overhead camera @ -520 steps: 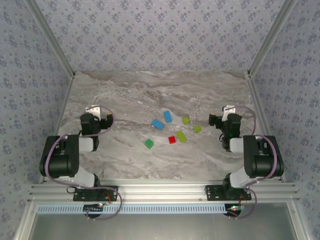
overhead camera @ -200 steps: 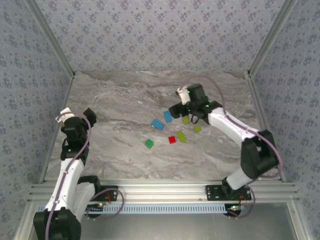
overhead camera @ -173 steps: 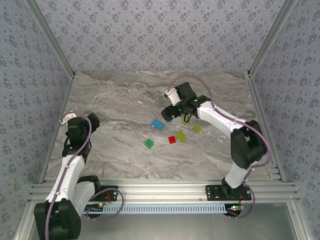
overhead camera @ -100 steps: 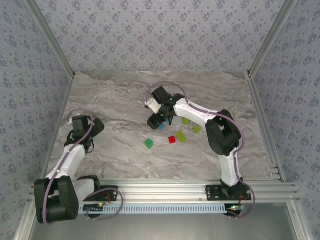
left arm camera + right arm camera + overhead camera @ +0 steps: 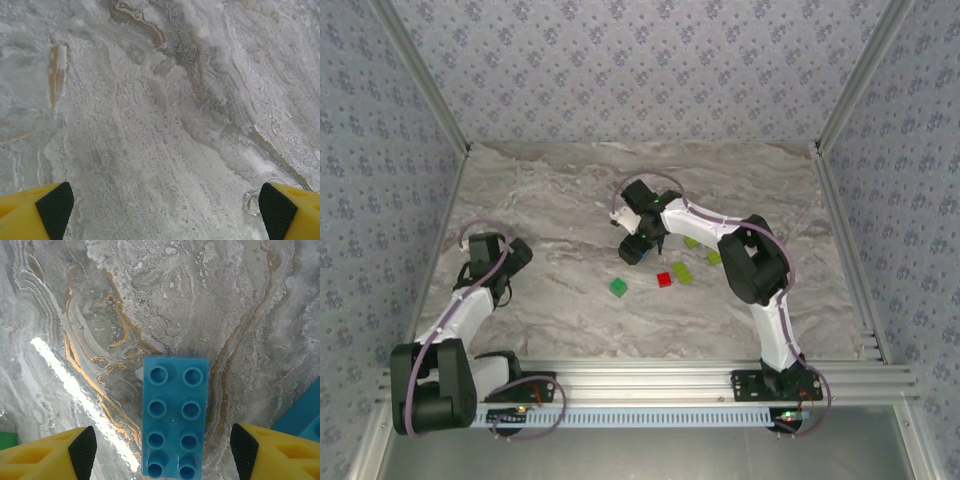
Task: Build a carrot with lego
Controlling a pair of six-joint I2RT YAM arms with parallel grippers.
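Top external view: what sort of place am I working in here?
Probably a purpose-built robot test cell rather than a home or shop: a marble-look tabletop boxed in on three sides by wallpapered panels, with an aluminium rail running along its near edge.

One camera looks down from above and behind my bases over the whole grey marble table (image 5: pixel 550 190). My wrist cameras face down, close above patches of it.

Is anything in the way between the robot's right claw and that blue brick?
No, nothing visible. The light blue brick lies studs up between the open fingers of the right gripper, with only bare marble on either side. A second blue brick sits outside the gap.
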